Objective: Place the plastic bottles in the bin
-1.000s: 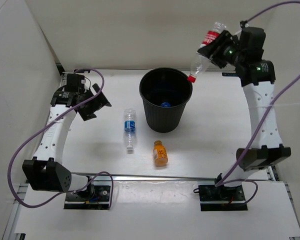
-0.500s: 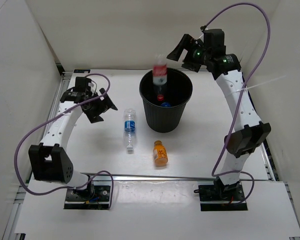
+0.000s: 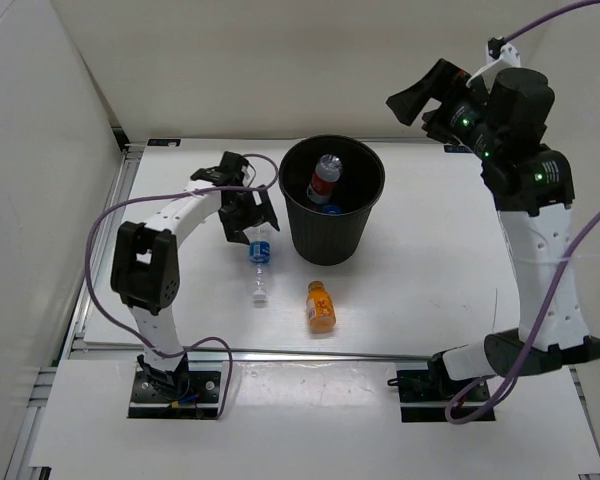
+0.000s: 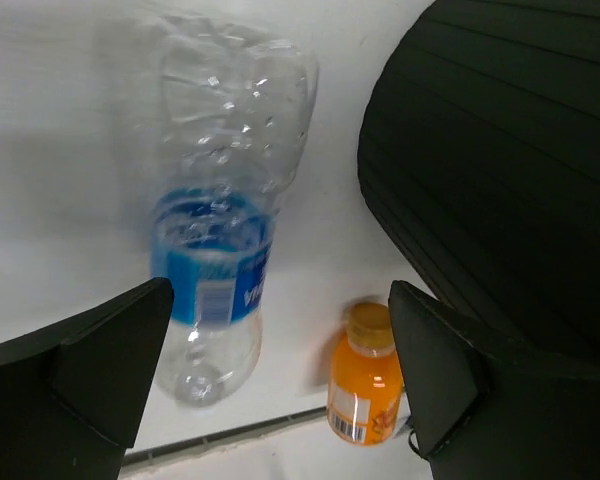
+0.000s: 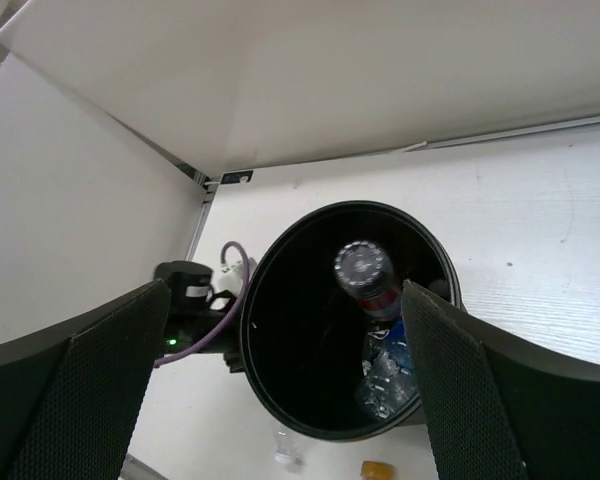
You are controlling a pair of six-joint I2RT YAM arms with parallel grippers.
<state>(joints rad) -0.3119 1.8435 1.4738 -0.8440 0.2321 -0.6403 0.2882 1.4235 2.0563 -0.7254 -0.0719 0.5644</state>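
Note:
The black bin [image 3: 302,232] stands mid-table. A red-labelled bottle [image 3: 325,177] stands tilted inside it on a crumpled clear bottle [image 5: 392,368]. On the table left of the bin lies a clear blue-labelled bottle [image 3: 259,260], with an orange bottle [image 3: 321,306] in front of the bin. My left gripper [image 3: 249,214] hangs open just above the clear bottle, touching nothing. My right gripper [image 3: 432,98] is open and empty, high up to the right of the bin [image 5: 270,400], looking down into it.
White walls close off the left, back and right of the table. A metal rail [image 3: 300,352] runs along the near edge. In the left wrist view the bin wall [image 4: 500,170] sits close on the right and the orange bottle [image 4: 365,380] lies below.
The right gripper opened over the bin and the red-labelled bottle dropped in; that arm then swung back right. The left arm reached right, up to the clear bottle on the table.

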